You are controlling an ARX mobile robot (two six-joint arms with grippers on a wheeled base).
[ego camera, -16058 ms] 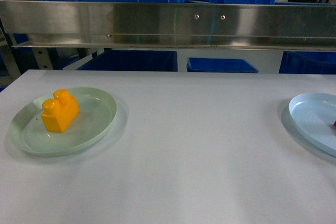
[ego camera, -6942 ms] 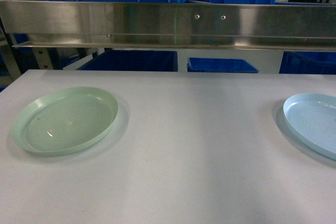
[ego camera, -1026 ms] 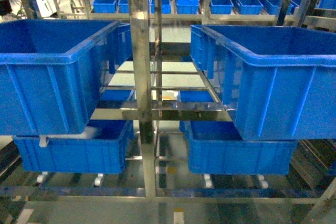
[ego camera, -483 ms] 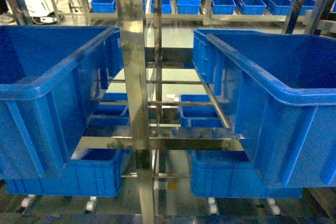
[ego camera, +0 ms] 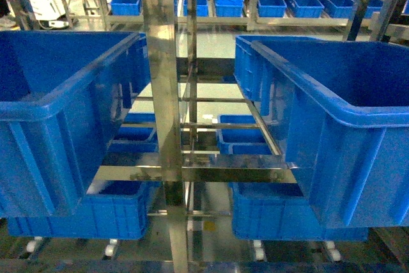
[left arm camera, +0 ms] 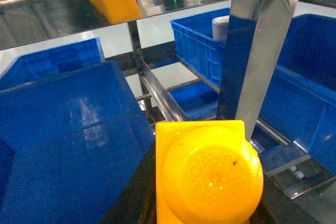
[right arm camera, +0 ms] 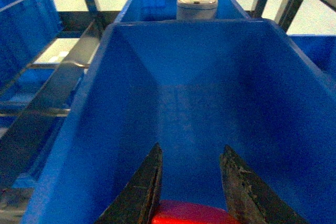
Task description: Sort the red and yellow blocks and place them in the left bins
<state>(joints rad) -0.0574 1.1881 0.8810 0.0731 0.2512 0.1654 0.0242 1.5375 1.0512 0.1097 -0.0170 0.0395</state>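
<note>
- My left claw [left arm camera: 210, 203] grips the yellow block [left arm camera: 207, 174], poised beside the left bin [left arm camera: 68, 129] (drop lies leftward).
- My right claw [right arm camera: 189, 192] clasps the red piece [right arm camera: 189, 216].

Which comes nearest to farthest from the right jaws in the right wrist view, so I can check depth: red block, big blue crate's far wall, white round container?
1. Red plastic block, between the jaws.
2. Big blue crate's far wall, ahead.
3. White round container, in the crate behind.
</note>
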